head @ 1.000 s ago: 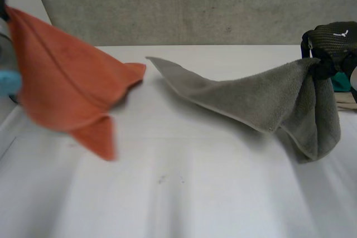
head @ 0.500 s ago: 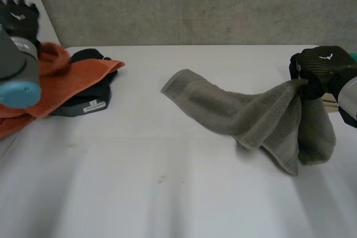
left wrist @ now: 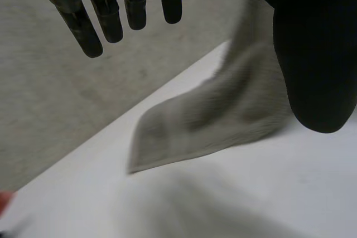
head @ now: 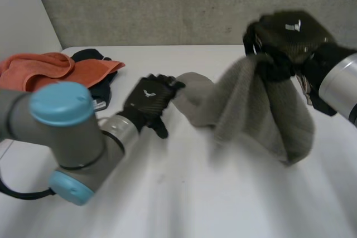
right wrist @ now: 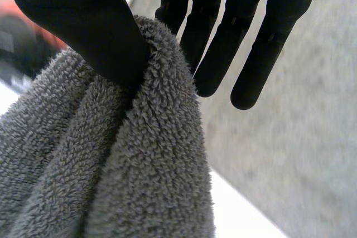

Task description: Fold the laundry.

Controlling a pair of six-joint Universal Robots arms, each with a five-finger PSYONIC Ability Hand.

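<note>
A grey towel (head: 262,104) hangs bunched from my right hand (head: 284,34), which is lifted over the table's middle right and pinches an upper edge (right wrist: 150,137) between thumb and fingers. The towel's lower end (head: 192,93) rests on the table. My left hand (head: 149,100) is open, its fingers straight, just beside that lower end. In the left wrist view the towel's free corner (left wrist: 184,137) lies flat on the table under my left hand's fingertips (left wrist: 83,26), not touching them.
An orange towel (head: 50,68) lies crumpled at the far left of the white table (head: 178,204), partly over a dark garment (head: 100,85) with a white label. A concrete wall runs behind the table.
My left hand let go of the orange towel at the far left and swung to the grey towel's end. My right hand rose and moved left with the grey towel.
</note>
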